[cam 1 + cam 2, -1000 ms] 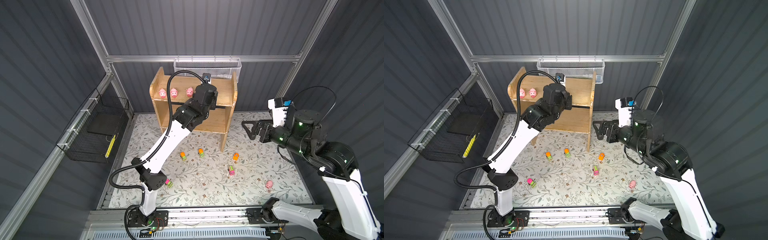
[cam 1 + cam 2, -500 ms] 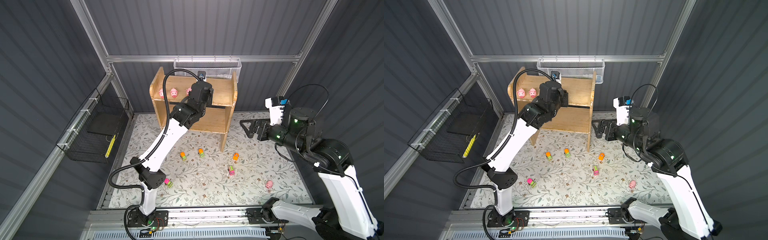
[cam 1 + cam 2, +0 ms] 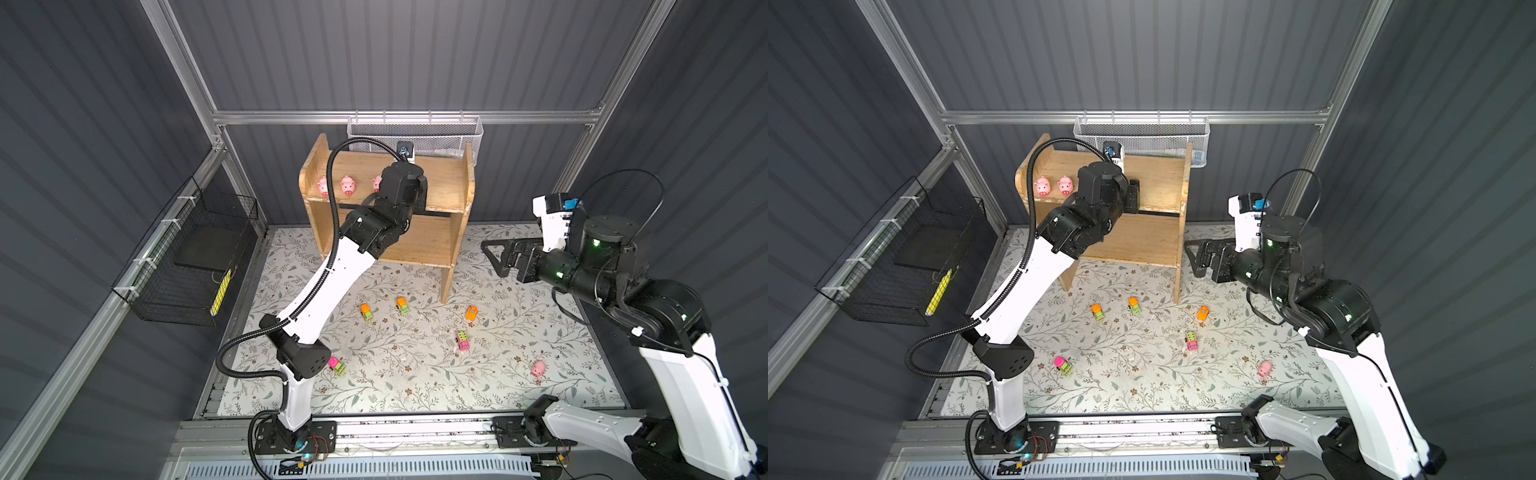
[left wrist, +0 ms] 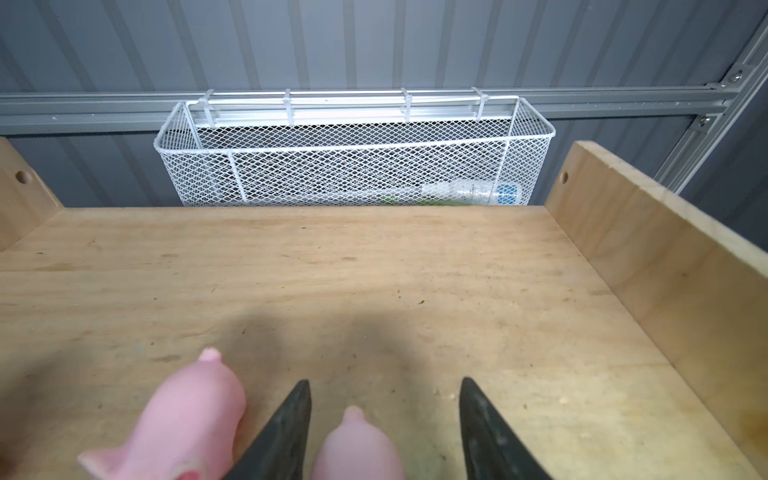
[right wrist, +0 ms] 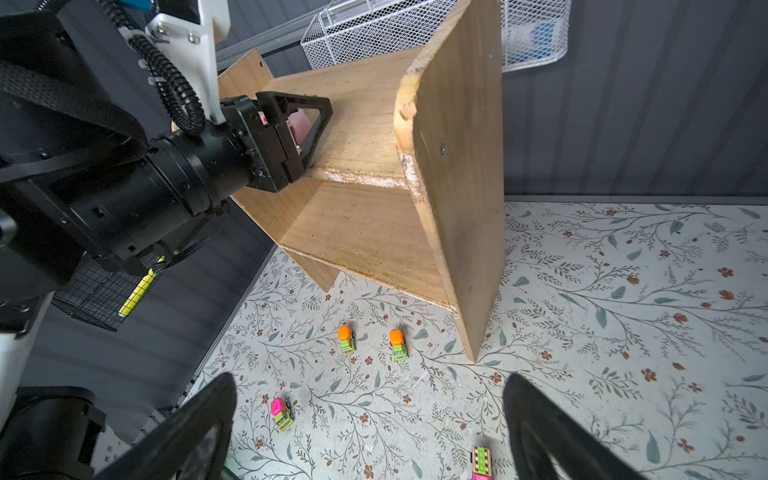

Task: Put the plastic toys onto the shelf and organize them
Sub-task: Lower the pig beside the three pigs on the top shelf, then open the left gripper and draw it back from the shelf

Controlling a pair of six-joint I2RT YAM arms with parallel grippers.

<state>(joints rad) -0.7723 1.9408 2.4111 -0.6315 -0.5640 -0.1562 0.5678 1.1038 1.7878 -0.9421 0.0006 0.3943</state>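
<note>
Three pigs line the top of the shelf toward nine o'clock in a top view. The left arm hides a fourth, and one pig lies on the bench at four o'clock.

Left wrist: the left pincer has just parted, so we count the fourth pig, half cropped, as placed.

Right wrist: the right pincer gapes empty, with vehicles beyond.
</note>
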